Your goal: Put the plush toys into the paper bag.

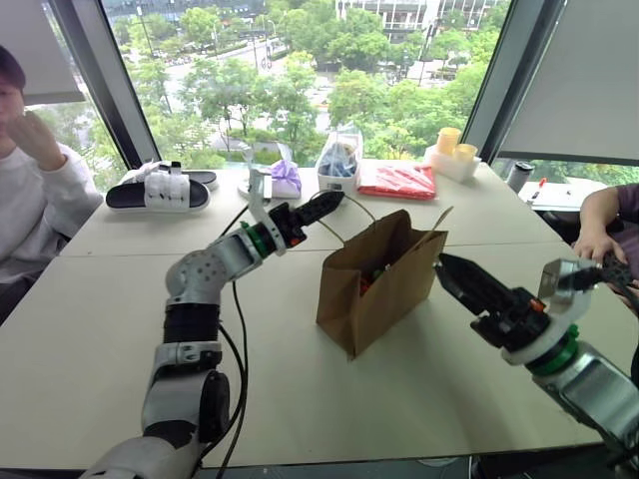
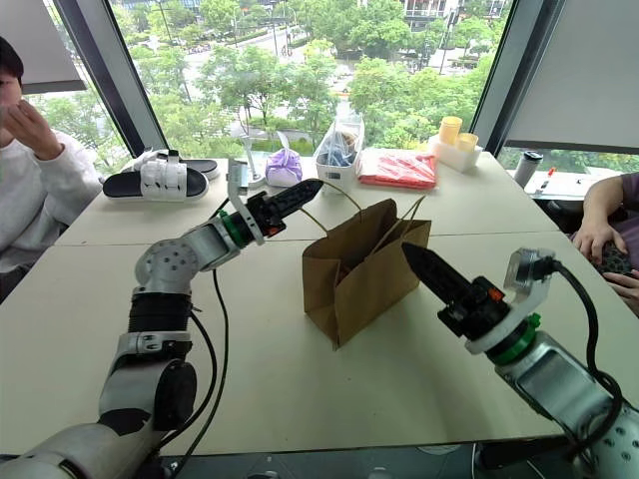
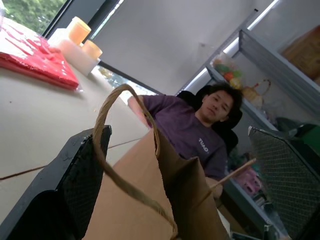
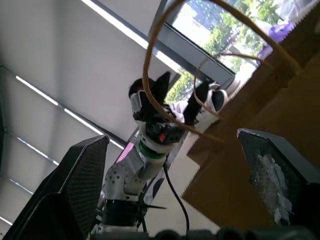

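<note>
The brown paper bag (image 1: 384,284) stands upright in the middle of the table with its mouth open. Inside the mouth a small patch of green and red plush (image 1: 370,277) shows; the rest of the plush toys is hidden in the bag. My left gripper (image 1: 334,201) hovers open just above the bag's far left edge, and in its wrist view one cord handle (image 3: 120,130) loops up between the fingers (image 3: 82,170) without being pinched. My right gripper (image 1: 446,265) is open too, level with the bag's right edge and a little apart from it, holding nothing.
Along the far side of the table lie black-and-white slippers (image 1: 160,190), a purple cloth bundle (image 1: 287,178), a clear plastic bag with blue contents (image 1: 339,160), a red packet (image 1: 397,181) and yellow cups (image 1: 451,148). A person (image 1: 30,190) sits left; another's hand (image 1: 599,242) rests right.
</note>
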Available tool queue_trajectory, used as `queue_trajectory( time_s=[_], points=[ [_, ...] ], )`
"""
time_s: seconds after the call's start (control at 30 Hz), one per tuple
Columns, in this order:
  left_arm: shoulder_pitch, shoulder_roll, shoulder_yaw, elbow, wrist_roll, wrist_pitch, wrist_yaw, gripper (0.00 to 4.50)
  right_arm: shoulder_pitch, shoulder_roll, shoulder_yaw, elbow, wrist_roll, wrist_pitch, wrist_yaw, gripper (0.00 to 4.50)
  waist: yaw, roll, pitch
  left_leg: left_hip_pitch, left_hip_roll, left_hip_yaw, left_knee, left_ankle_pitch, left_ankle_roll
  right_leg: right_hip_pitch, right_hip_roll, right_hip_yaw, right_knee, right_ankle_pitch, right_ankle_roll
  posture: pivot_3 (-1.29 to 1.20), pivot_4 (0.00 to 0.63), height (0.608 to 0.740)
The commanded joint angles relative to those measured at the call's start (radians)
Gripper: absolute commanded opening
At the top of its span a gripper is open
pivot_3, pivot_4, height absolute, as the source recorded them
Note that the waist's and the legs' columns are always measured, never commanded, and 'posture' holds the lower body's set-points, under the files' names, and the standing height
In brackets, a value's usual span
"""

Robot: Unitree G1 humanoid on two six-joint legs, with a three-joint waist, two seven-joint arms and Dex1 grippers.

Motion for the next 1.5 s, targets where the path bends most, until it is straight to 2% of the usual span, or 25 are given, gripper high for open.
queue_trajectory(
  time_s=[0.03, 0.1, 0.13, 0.17, 0.27, 0.4, 0.5, 0.67, 0.77, 0.93, 1.07, 1.5],
  points=[
    [0.040, 0.064, 0.001, -0.098, -0.025, 0.025, -0.045, 4.50, 0.015, -0.026, 0.019, -0.035, -0.064, 0.018, 0.047, 4.45, 0.000, 0.000, 0.000, 0.000, 0.000, 0.000, 0.000, 0.000, 0.000, 0.000, 0.000, 0.001, 0.000, 0.000, 0.000, 0.00, 0.150, 0.740],
    [0.097, 0.120, -0.040, -0.146, 0.008, 0.017, -0.092, 4.50, 0.005, -0.026, 0.047, -0.018, -0.123, 0.017, 0.041, 4.45, 0.001, 0.000, 0.000, 0.001, 0.000, 0.000, 0.001, 0.000, 0.000, 0.001, 0.000, 0.001, 0.000, 0.000, 0.000, 0.00, 0.150, 0.740],
    [0.121, 0.140, -0.058, -0.167, 0.021, 0.009, -0.111, 4.50, -0.002, -0.026, 0.057, -0.009, -0.150, 0.013, 0.036, 3.95, 0.001, 0.001, 0.000, 0.001, 0.000, 0.001, 0.000, 0.000, 0.000, 0.001, 0.000, 0.001, 0.000, 0.000, 0.000, 0.00, 0.150, 0.740],
    [0.147, 0.164, -0.080, -0.190, 0.033, 0.006, -0.131, 4.50, -0.012, -0.020, 0.064, 0.001, -0.173, 0.005, 0.030, 3.66, 0.002, 0.001, 0.000, 0.001, 0.000, 0.001, 0.000, 0.000, 0.000, 0.001, 0.000, 0.001, 0.000, 0.000, 0.000, 0.00, 0.150, 0.740],
    [0.249, 0.239, -0.132, -0.239, 0.062, 0.006, -0.192, 4.50, -0.063, -0.015, 0.113, 0.026, -0.243, 0.009, 0.033, 2.19, 0.004, 0.001, 0.000, 0.001, 0.000, 0.001, 0.000, 0.000, 0.000, 0.001, 0.000, 0.001, 0.000, 0.000, -0.001, 0.00, 0.150, 0.740],
    [0.353, 0.279, -0.191, -0.345, 0.085, -0.052, -0.272, 4.50, -0.110, -0.007, 0.185, 0.042, -0.294, 0.041, 0.071, 0.04, 0.008, 0.000, 0.000, 0.000, 0.000, 0.000, 0.000, 0.000, 0.000, 0.000, 0.000, 0.001, -0.001, 0.000, -0.001, 0.00, 0.150, 0.740],
    [0.360, 0.248, -0.228, -0.397, 0.083, -0.089, -0.299, 4.50, -0.124, -0.021, 0.218, 0.043, -0.310, 0.075, 0.099, 0.04, 0.022, 0.000, 0.000, -0.001, 0.000, -0.001, 0.000, 0.000, 0.000, 0.000, -0.001, 0.001, -0.002, 0.000, -0.001, 0.00, 0.150, 0.740],
    [0.352, 0.235, -0.340, -0.394, 0.186, -0.196, -0.340, 4.50, -0.165, -0.010, 0.236, 0.075, -0.347, 0.086, 0.108, 0.04, 0.027, 0.000, 0.000, -0.001, 0.000, 0.000, 0.000, 0.000, 0.000, 0.001, -0.002, 0.001, -0.003, -0.002, -0.004, 0.00, 0.150, 0.740],
    [0.324, 0.202, -0.363, -0.387, 0.177, -0.204, -0.363, 4.50, -0.206, 0.011, 0.258, 0.110, -0.392, 0.085, 0.099, 0.04, 0.027, 0.000, 0.000, -0.001, 0.000, 0.001, 0.000, 0.000, 0.000, 0.001, -0.002, 0.001, -0.003, -0.002, -0.004, 0.00, 0.150, 0.740],
    [0.285, 0.190, -0.484, -0.376, 0.334, -0.335, -0.379, 4.50, -0.249, 0.077, 0.260, 0.155, -0.458, 0.063, 0.045, 0.04, 0.026, 0.000, 0.000, 0.000, 0.000, 0.001, 0.000, 0.000, 0.000, 0.000, -0.001, 0.001, -0.003, 0.000, -0.002, 0.00, 0.150, 0.740],
    [0.268, 0.168, -0.540, -0.370, 0.384, -0.384, -0.396, 4.50, -0.269, 0.105, 0.262, 0.157, -0.471, 0.076, 0.043, 0.04, 0.026, 0.001, 0.000, -0.001, 0.000, 0.001, -0.001, 0.000, 0.000, 0.000, -0.001, 0.001, -0.003, 0.000, -0.001, 0.00, 0.150, 0.740],
    [0.246, 0.050, -0.607, -0.288, 0.573, -0.443, -0.251, 4.50, -0.286, 0.132, 0.253, 0.119, -0.442, 0.106, 0.037, 0.04, 0.025, 0.001, 0.000, -0.001, 0.000, 0.001, 0.000, 0.000, 0.000, 0.000, -0.001, 0.000, -0.002, 0.000, -0.001, 0.00, 0.150, 0.740]
  ],
)
